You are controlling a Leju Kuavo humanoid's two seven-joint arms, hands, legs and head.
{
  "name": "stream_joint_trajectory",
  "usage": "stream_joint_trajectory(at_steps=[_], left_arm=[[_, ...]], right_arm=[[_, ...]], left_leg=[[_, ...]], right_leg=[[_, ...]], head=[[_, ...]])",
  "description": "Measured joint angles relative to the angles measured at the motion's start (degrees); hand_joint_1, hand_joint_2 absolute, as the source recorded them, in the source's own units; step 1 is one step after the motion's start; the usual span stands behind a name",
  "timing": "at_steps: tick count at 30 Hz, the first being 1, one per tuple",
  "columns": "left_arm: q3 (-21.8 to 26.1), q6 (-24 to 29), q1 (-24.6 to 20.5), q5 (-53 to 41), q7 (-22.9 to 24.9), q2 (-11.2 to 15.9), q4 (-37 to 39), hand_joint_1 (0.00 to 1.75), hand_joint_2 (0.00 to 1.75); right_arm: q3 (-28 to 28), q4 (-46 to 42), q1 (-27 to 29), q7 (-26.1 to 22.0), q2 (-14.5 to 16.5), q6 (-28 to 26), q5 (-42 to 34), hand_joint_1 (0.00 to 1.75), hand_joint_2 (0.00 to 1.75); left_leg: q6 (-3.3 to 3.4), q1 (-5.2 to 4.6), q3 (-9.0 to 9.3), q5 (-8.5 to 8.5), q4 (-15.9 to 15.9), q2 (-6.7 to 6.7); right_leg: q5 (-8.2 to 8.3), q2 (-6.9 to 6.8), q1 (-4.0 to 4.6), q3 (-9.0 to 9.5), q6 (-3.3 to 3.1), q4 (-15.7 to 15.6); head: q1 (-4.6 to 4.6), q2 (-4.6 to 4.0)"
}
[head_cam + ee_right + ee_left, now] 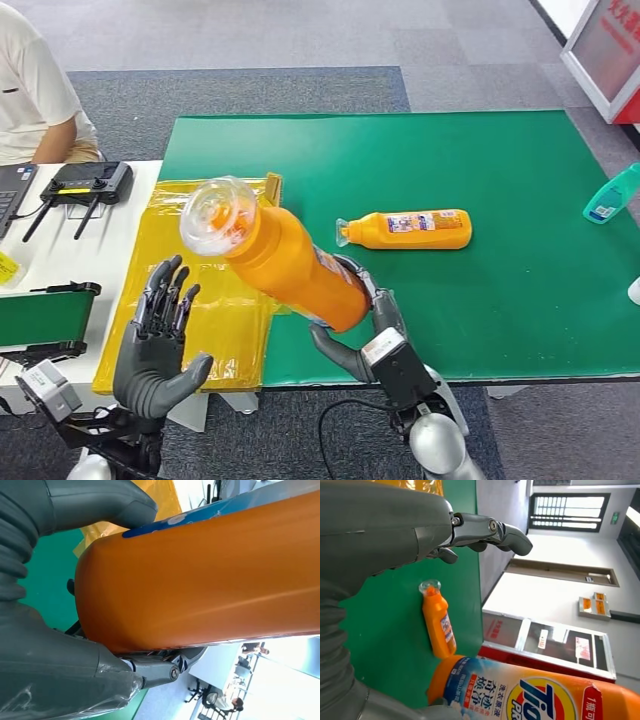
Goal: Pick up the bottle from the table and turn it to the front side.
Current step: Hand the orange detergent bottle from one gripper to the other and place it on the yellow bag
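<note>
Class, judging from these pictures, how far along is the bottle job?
Done: the bottle is lifted off the table. In hand: the right robot hand grips its base, tilted, cap toward the open left robot hand. Left: turning it to the front; its label shows in the left wrist view.

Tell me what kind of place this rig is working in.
Probably an indoor robot test or data-collection room: a table under a green mat on grey carpet, a person seated at a laptop beside a black antenna controller, and glass-panelled doors nearby.
</note>
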Motion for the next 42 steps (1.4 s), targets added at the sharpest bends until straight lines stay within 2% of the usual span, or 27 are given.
stream_joint_trajectory(at_steps=[6, 12, 28, 42], left_arm=[[-1.8, 2.2, -1.3, -3.2, 0.3, 0.0, 0.0, 0.00, 1.75], [-3.8, 4.4, -3.4, -6.7, 0.8, 0.1, 0.0, 0.00, 1.75], [-5.6, 4.1, -5.0, -6.0, 0.9, 0.6, 0.0, 0.00, 1.75], [-11.8, 2.0, -7.7, -0.8, 0.9, 1.9, 1.1, 0.00, 1.75]], right_arm=[[1.3, 1.0, 0.9, -0.4, 0.1, -1.2, 1.1, 1.75, 1.75], [3.2, 1.5, 1.2, -0.3, 0.1, -2.8, 5.2, 1.75, 1.75], [5.7, 2.4, 1.1, 0.0, 0.1, -3.4, 6.5, 1.75, 1.75], [8.9, 7.2, -0.6, 0.1, 0.1, -4.3, 6.0, 1.75, 1.75]], left_leg=[[0.00, 0.00, 0.00, 0.00, 0.0, 0.00], [0.00, 0.00, 0.00, 0.00, 0.0, 0.00], [0.00, 0.00, 0.00, 0.00, 0.0, 0.00], [0.00, 0.00, 0.00, 0.00, 0.0, 0.00]], right_leg=[[0.00, 0.00, 0.00, 0.00, 0.00, 0.0], [0.00, 0.00, 0.00, 0.00, 0.00, 0.0], [0.00, 0.00, 0.00, 0.00, 0.00, 0.0], [0.00, 0.00, 0.00, 0.00, 0.00, 0.0]], head=[[0.00, 0.00], [0.00, 0.00], [0.01, 0.00], [0.00, 0.00]])
